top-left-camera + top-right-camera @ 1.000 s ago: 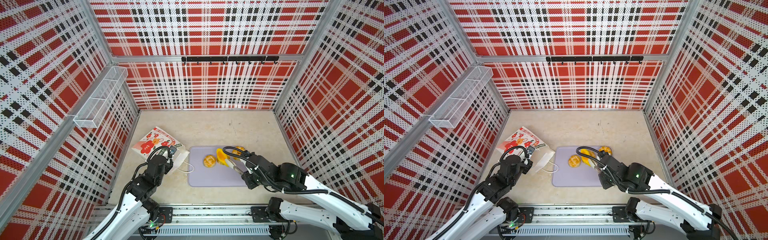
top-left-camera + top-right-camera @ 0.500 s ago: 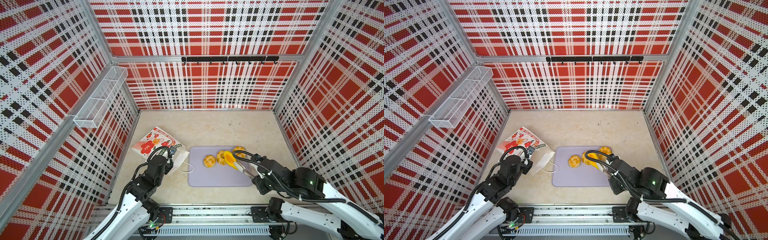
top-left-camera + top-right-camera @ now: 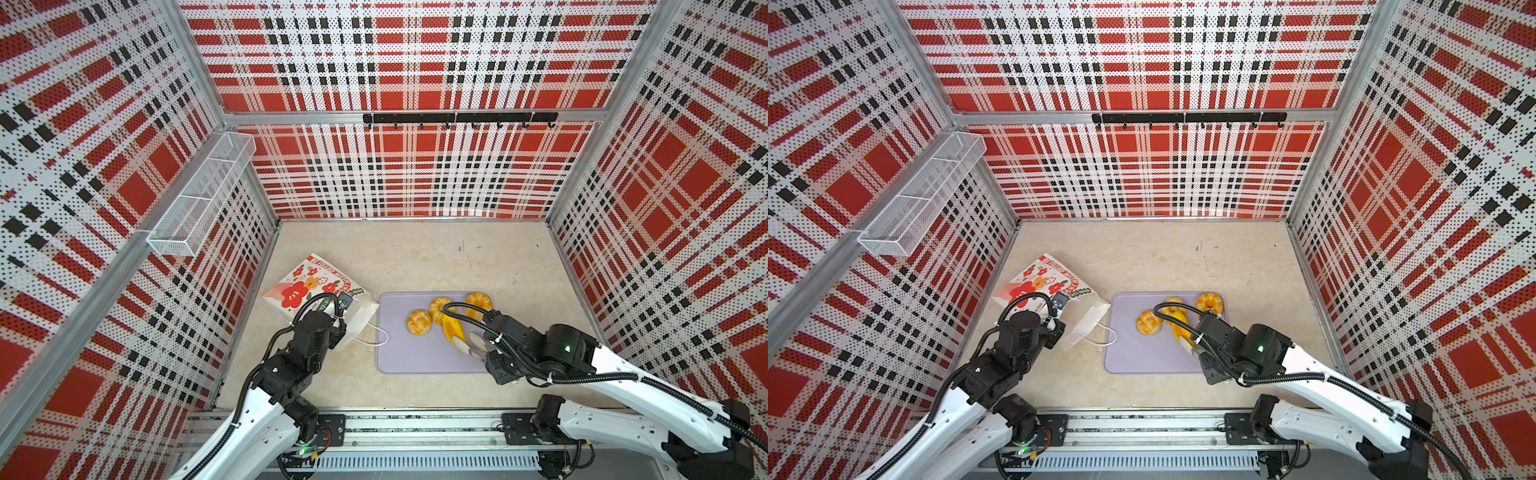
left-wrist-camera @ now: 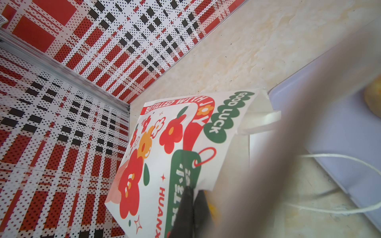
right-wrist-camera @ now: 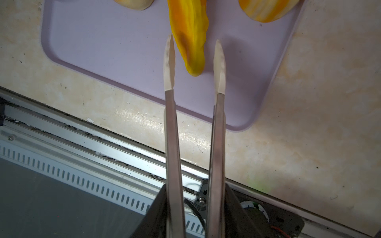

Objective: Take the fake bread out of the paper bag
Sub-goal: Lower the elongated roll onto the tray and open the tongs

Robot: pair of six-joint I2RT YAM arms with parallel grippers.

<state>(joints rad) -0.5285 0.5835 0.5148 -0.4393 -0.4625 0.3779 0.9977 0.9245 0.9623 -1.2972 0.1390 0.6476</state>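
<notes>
Four pieces of fake bread lie on the lavender tray [image 3: 399, 357] in both top views: a long loaf [image 3: 452, 328], a round scored bun [image 3: 419, 322] just beside it, and two ring buns [image 3: 440, 305] [image 3: 478, 302] nearer the far edge of the tray. The long loaf rests flat, with one end toward the ring buns and the other toward the right gripper [image 3: 467, 343]. In the right wrist view the two long pale-tipped fingers [image 5: 170, 61] of this gripper stand on either side of the loaf's end [image 5: 191, 41]. A clear gap shows on one side, so the gripper is released and does not clamp the loaf.

The paper bag [image 3: 307, 286] lies on its side on the counter [image 3: 415, 257], close to the left wall, with its mouth turned to the tray. Its white cord handle [image 3: 374, 336] trails on the counter and touches the tray's edge. The left gripper [image 4: 191, 206] is clenched on the rim of the bag at its mouth. A bit of yellow shows just behind its dark fingers, too blurred to name.
</notes>
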